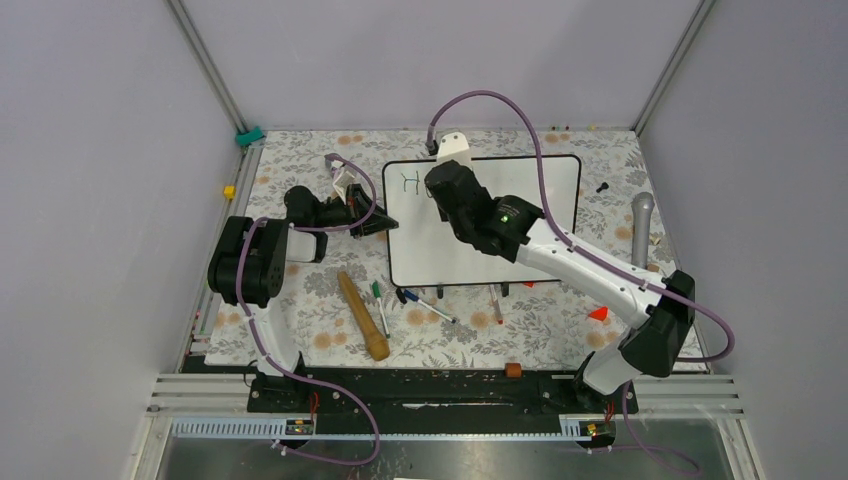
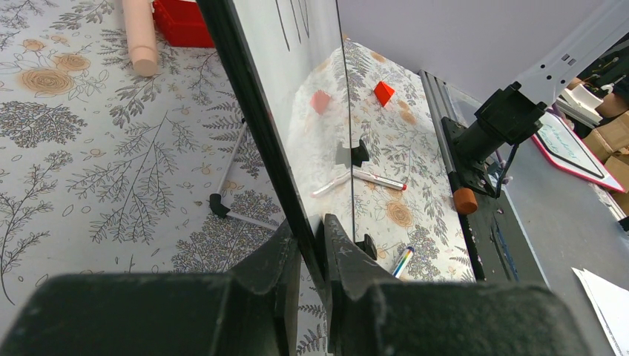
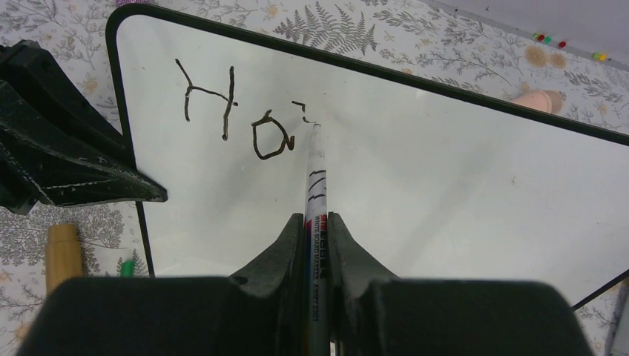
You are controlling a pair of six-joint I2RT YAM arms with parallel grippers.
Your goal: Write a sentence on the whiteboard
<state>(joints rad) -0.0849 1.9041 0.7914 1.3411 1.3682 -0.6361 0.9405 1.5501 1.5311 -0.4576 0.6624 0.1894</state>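
The whiteboard (image 1: pixel 420 250), glossy white and black-framed, sits mid-frame on the floral surface (image 1: pixel 560 330), its left edge clenched in our left tool (image 2: pixel 311 237). Our right tool (image 3: pixel 317 222) grasps the white marker pen (image 3: pixel 315 170); we should press lightly while extending the dark sentence (image 3: pixel 230 119) rightward.

The left arm (image 1: pixel 250 265) is bent at the elbow with its forearm reaching right, and the left hand (image 2: pixel 311 231) is clamped on the whiteboard (image 2: pixel 256 111) edge. The right arm (image 1: pixel 585 268) stretches forward and leftward, with the right hand (image 3: pixel 317 222) closed around a marker (image 3: pixel 317 174).
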